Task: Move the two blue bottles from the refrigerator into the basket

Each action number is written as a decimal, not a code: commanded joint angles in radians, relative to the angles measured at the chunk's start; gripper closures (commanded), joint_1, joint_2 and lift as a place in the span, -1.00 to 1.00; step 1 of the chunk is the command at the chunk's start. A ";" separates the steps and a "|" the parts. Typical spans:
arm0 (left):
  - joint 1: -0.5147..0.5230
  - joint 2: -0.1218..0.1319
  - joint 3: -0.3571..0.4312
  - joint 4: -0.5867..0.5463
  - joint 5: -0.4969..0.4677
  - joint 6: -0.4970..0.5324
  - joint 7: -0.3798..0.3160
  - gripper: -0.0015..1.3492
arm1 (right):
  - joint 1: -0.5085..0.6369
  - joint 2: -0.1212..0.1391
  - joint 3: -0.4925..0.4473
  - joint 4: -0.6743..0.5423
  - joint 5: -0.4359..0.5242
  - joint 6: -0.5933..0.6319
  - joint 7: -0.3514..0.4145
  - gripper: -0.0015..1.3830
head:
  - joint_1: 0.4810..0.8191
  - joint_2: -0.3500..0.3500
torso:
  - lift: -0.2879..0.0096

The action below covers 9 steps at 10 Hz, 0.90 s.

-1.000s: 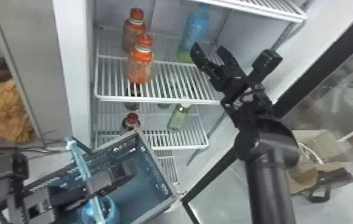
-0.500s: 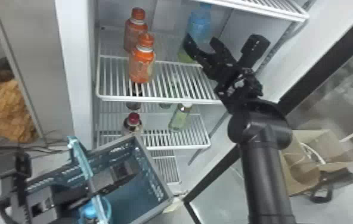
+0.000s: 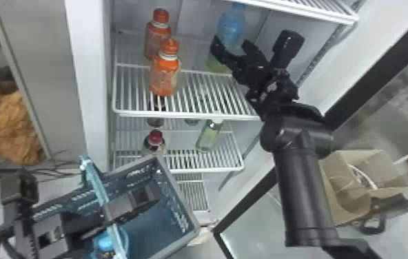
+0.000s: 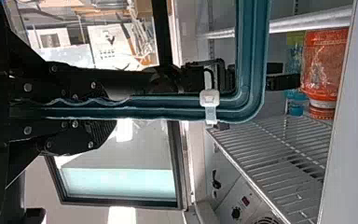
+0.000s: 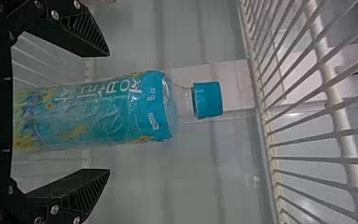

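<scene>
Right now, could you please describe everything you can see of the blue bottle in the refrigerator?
The blue bottle looks like clear plastic, with its blue cap on and a blue label bearing yellow patches and white lettering. It stands upright on a white wire shelf, between the right end effector's open fingers, with visible gaps either side.

Mostly black. Has smooth cylindrical forearm [image 3: 303, 193] at 4 o'clock in head view, boxy block [image 3: 19, 188] at 8 o'clock. In right wrist view, carries tapered ribbed fingers [image 5: 81, 35] with silver screws [image 5: 54, 15].
</scene>
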 commanded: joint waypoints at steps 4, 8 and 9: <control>-0.003 0.002 0.000 -0.002 0.001 0.000 0.000 0.78 | -0.073 -0.017 0.050 0.096 0.001 0.001 -0.007 0.08 | 0.27 -0.88 | 0.87; -0.001 0.007 -0.002 -0.002 0.003 0.000 -0.002 0.78 | -0.027 -0.011 0.018 0.022 0.071 0.057 -0.036 0.84 | 0.27 -0.92 | 0.87; -0.001 0.005 -0.002 -0.002 0.003 0.000 -0.002 0.78 | -0.012 -0.012 0.008 0.012 0.067 0.055 -0.031 0.84 | 0.27 -0.94 | 0.87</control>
